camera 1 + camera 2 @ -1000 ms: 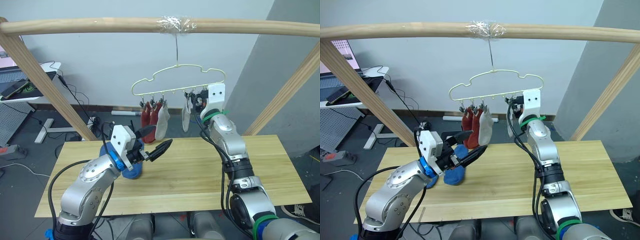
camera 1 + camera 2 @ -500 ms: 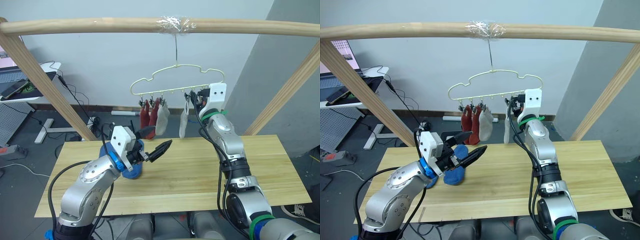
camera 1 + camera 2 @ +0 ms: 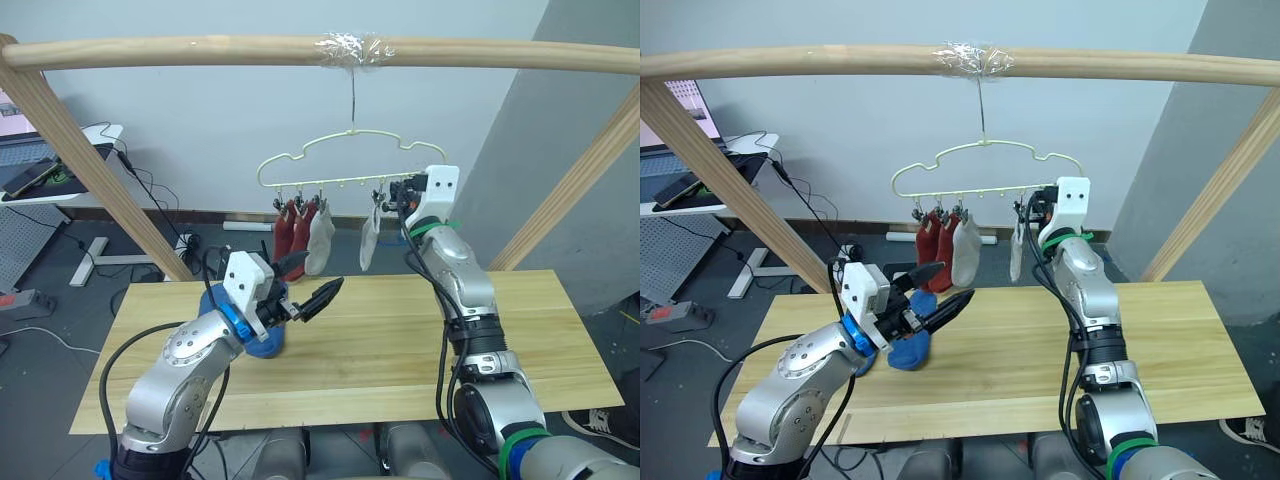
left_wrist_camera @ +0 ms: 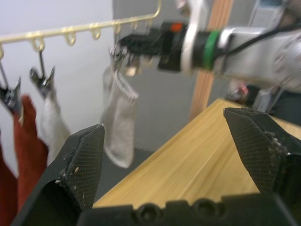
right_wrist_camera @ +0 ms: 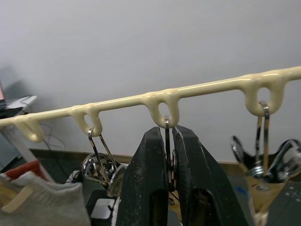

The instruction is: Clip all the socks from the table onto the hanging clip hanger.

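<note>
The right claw is raised to the clip hanger, its fingers clenched on a metal clip of the lower bar. Just beside that claw hangs a light grey sock; further along the bar, towards the left claw, hang another grey sock and two rust red socks. The left claw hovers released over the worktop, its fingers well apart. Blue socks lie on the worktop just below it.
</note>
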Controlling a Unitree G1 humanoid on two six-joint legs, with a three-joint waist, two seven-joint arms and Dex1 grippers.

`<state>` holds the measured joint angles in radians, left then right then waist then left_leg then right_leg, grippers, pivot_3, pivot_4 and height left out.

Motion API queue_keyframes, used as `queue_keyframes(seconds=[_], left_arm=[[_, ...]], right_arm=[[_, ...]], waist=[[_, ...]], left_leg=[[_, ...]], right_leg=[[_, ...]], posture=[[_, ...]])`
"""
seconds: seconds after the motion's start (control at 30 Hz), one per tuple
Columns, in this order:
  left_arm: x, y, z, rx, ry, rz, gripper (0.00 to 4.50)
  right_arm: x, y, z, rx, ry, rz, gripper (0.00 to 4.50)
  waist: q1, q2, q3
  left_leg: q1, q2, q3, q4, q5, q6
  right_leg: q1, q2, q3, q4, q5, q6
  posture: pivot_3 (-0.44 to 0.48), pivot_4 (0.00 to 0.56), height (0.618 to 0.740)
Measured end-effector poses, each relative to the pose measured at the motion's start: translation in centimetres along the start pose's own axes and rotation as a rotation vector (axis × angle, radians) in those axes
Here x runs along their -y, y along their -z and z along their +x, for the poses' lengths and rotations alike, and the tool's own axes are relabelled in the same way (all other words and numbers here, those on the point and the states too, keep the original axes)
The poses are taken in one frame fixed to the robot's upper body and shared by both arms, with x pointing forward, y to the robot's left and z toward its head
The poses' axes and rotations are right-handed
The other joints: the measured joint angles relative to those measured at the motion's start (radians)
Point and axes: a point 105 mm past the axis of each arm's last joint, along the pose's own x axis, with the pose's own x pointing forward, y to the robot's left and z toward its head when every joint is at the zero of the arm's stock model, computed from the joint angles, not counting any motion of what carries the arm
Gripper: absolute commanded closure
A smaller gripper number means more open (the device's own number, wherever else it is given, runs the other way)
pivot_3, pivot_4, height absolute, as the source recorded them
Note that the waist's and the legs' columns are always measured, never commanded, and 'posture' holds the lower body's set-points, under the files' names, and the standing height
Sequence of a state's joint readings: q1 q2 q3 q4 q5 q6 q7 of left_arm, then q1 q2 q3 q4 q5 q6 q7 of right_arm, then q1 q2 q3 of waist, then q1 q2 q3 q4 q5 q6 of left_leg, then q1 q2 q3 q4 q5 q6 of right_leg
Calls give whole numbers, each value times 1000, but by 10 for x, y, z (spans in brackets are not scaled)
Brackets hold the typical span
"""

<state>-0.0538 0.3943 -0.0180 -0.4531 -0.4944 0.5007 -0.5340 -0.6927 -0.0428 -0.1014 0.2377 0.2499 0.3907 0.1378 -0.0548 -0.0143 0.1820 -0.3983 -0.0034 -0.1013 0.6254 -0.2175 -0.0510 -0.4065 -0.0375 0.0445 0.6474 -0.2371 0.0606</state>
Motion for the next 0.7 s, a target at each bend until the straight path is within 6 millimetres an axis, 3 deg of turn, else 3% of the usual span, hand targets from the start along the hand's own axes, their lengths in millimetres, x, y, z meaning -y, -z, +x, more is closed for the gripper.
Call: queue_keyframes(seconds=[0.27, 0.53, 0.7], left_arm=[[-67, 96, -14, -376, -312, 22, 0], [-111, 125, -11, -475, -453, 81, 0], [-114, 139, 2, -497, -434, 31, 0]], right_arm=[[9, -12, -19, -144, -97, -38, 4494], [6, -10, -32, -183, -99, -24, 4494], [4, -11, -35, -189, -82, -8, 4494]], waist=[[1, 0, 0], [-2, 0, 0], [-2, 0, 0]], left_leg=[[0, 0, 0, 0, 0, 0], [-1, 0, 0, 0, 0, 0], [-1, 0, 0, 1, 0, 0]], right_leg=[[0, 0, -1, 0, -1, 1], [0, 0, -1, 0, 0, 2], [0, 0, -1, -1, 0, 2]], posture=[[-64, 151, 740], [-83, 157, 740], [-92, 157, 740]])
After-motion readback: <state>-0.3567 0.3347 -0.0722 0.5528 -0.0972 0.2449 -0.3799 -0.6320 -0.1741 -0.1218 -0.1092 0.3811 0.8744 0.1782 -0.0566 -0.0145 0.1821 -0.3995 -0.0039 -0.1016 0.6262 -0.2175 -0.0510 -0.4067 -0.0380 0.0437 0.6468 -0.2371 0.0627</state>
